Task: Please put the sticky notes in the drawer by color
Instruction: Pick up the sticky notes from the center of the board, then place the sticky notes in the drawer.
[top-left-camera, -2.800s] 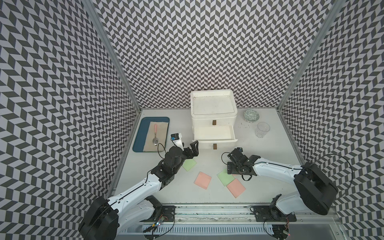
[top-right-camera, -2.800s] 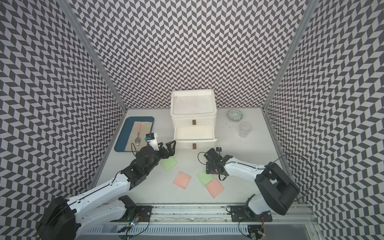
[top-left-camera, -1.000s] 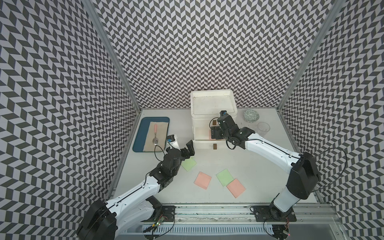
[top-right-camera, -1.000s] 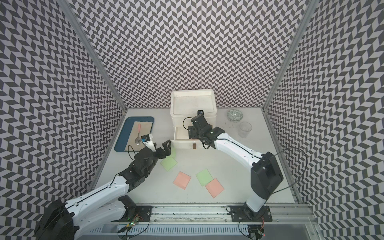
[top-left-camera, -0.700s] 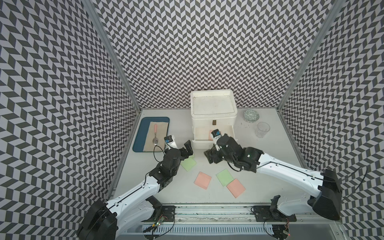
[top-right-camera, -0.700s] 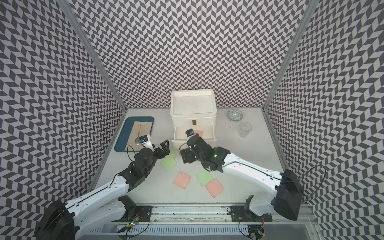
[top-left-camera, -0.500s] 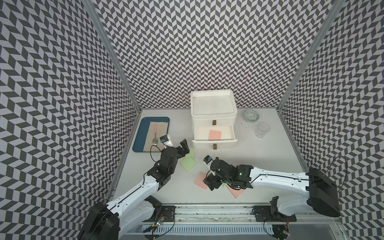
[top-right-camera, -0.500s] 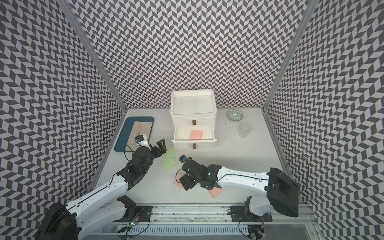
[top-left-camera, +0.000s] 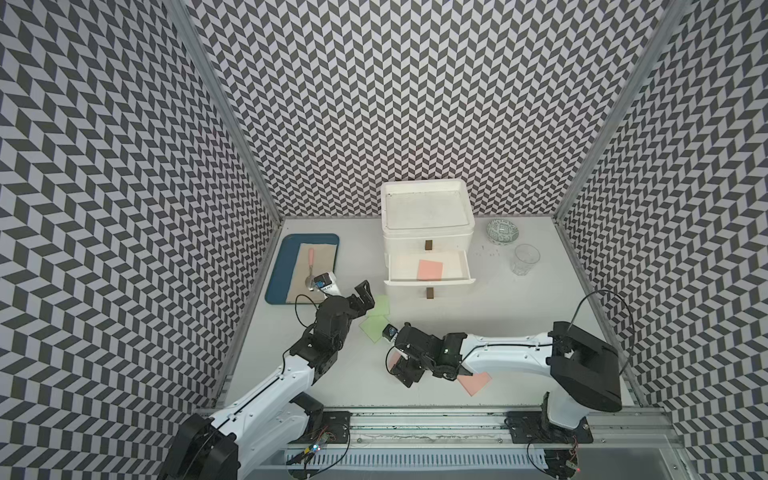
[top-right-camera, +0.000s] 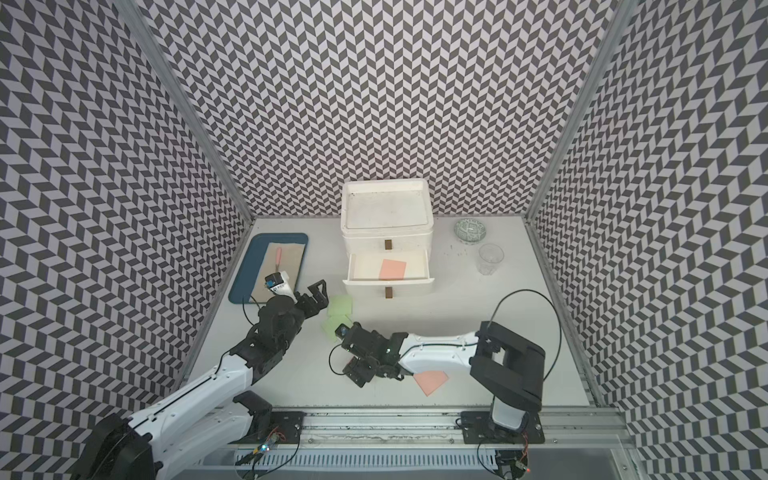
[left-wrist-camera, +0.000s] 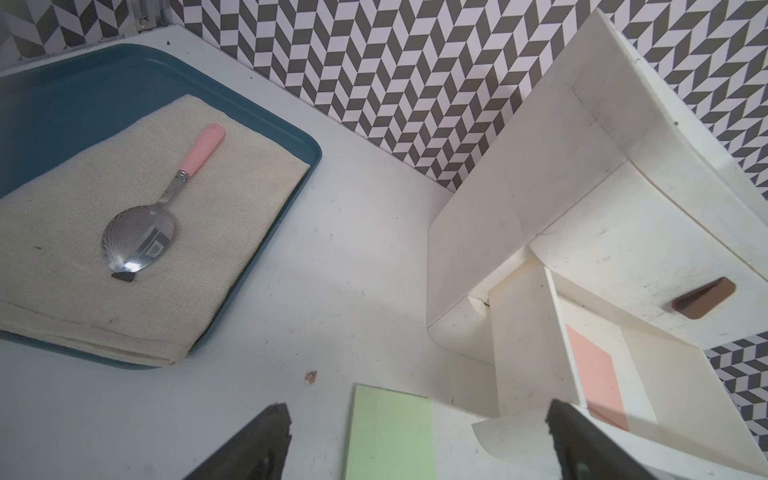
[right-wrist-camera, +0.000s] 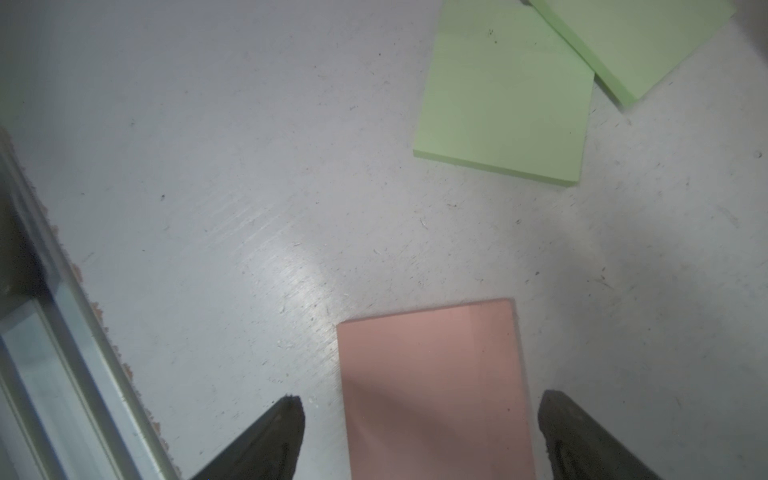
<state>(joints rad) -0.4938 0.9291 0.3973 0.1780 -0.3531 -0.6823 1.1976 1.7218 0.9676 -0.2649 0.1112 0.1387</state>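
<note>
The pink note (right-wrist-camera: 432, 386) is bracketed for pickup by wide-spread right fingers (right-wrist-camera: 270, 444), left fingers (left-wrist-camera: 257, 446) likewise wide; lowering and pinching are judged necessary next.

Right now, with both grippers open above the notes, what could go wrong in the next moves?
1. The pink note lies flat on the table between the fingers of the open right gripper; it might slide or crumple instead of lifting.
2. Two green notes overlap at a corner, so picking one could drag the other.
3. The left gripper hovers close to the open drawer; a swing might bump it.
</note>
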